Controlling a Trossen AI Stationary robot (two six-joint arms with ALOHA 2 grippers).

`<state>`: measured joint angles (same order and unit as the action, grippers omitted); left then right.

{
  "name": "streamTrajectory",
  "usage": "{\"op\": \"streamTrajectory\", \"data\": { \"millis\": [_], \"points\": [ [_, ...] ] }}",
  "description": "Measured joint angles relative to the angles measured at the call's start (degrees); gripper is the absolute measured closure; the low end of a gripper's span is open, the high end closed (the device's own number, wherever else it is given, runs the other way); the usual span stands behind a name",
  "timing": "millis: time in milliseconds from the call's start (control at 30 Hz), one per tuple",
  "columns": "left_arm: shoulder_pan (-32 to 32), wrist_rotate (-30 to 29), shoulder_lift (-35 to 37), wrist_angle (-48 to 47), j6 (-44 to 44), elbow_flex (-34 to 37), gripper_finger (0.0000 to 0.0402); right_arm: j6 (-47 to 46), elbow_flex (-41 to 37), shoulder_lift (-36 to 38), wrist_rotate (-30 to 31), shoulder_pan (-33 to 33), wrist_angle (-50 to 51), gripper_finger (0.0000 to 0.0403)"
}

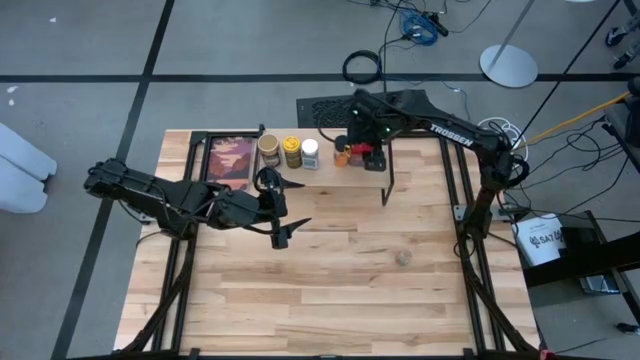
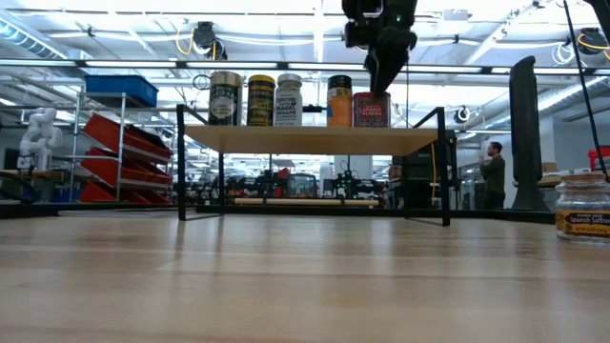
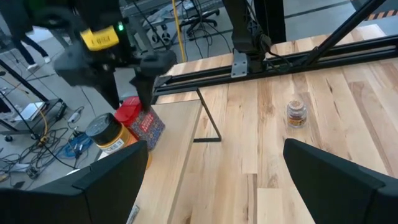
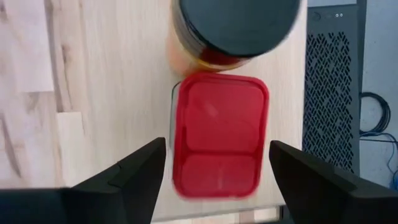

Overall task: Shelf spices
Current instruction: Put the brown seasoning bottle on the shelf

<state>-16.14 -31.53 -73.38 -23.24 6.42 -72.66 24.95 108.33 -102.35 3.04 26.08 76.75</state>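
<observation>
The shelf [image 2: 315,139], a narrow light-wood plank on thin black legs, stands at the table's far side. On it stand in a row a tan jar [image 2: 225,98], a yellow-lidded jar [image 2: 260,100], a white-lidded jar [image 2: 288,100], a dark-lidded orange jar [image 2: 339,101] and a red box [image 4: 219,134]. My right gripper [image 4: 217,148] hangs open over the red box, pointing down, one finger on each side of its lid. A small jar [image 1: 403,257] stands on the table toward the right. My left gripper [image 1: 295,206] hovers open in front of the shelf, holding nothing.
A flat reddish picture in a black frame [image 1: 229,160] lies at the far left, beside the jars. Black frame rails [image 1: 452,190] run along the table's sides. Bare tabletop [image 1: 330,290] stretches between the shelf and the near edge.
</observation>
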Motion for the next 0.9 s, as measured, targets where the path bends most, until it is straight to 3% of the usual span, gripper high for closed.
{"op": "streamTrajectory", "data": {
  "millis": [267,433,700,900],
  "points": [
    [0.0,0.02,0.0,0.09,0.0,0.0,0.0017,-3.24,13.33,0.08,4.62,-2.96,8.19,0.0128],
    [-0.02,0.04,0.0,0.09,0.0,0.0,0.0017,-11.14,21.79,0.45,4.76,-7.27,13.31,0.0128],
    [-0.02,0.15,0.0,-0.02,-0.05,0.0,0.0017,-26.18,20.65,6.14,4.6,-20.38,13.2,0.0128],
    [-0.13,0.7,0.0,-0.26,-0.11,0.0,0.0017,-37.85,12.59,10.84,8.5,-31.67,13.21,0.0128]
  ]
}}
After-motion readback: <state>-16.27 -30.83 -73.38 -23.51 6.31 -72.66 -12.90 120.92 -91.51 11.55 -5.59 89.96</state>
